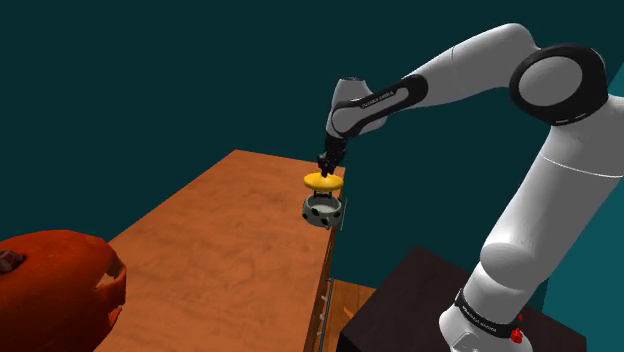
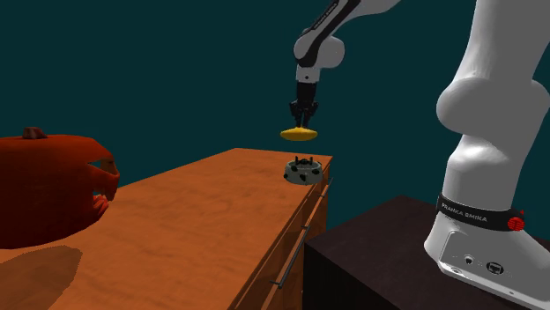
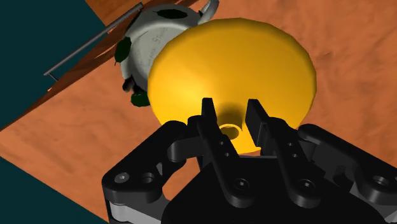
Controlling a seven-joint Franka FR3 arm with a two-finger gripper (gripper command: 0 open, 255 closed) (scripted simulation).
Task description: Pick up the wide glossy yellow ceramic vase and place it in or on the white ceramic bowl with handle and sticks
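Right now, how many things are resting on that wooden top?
2: the white bowl at the far corner, below the yellow vase held up by the fingers, and a big red object at the near end. Others may be hidden.

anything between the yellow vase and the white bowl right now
Nothing: the second exterior view shows a bare gap between the yellow vase and the white bowl.

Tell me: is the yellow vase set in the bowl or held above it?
Held above. A gap separates the vase from the bowl below, and the gripper clasps its neck.
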